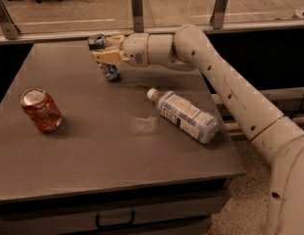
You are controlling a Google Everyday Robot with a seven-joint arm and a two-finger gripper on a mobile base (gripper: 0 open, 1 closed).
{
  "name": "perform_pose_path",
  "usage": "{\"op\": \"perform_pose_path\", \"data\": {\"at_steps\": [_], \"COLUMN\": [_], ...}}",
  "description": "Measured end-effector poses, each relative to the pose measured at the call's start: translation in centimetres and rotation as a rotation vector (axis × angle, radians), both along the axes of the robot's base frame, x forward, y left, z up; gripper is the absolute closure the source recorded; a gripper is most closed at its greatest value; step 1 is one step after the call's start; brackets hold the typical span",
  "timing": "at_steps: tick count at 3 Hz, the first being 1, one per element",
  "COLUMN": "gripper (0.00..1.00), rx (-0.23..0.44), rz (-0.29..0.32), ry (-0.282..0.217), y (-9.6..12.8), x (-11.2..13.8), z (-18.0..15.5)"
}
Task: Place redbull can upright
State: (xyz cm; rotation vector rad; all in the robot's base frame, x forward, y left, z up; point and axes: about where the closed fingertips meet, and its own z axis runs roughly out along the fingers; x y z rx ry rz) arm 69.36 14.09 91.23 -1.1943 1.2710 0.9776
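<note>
Grey table (117,160) fills most of the view, with a rail (54,35) along its far edge. The robot's pale arm (225,82) comes in from the right and stretches across to the far part of the table.

A clear plastic bottle (184,116) lies on its side near the middle, cap pointing toward the far side. A red soda can (40,110) stands well apart from it, near the left edge.

At the end of the arm, the gripper (105,57) is clamped around the middle of the redbull can (111,72). The can sits close to upright with its silver top up, leaning a little. Its base is at the table or just above it; which one cannot be told.

The step in hand looks like the set-down itself, so the task seems nearly done.

The next move calls for straightening the slight lean and getting the base flat on the table. The fingers should then part gently and draw back level, since a slim dented can tips easily if brushed.
</note>
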Motion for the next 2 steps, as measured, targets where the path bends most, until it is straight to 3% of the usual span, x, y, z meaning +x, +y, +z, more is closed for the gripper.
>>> {"op": "perform_pose_path", "data": {"at_steps": [2], "gripper": [0.59], "rx": [0.059], "rz": [0.042], "ry": [-0.014], "y": [-1.15], "x": [-0.9], "z": [-0.67]}}
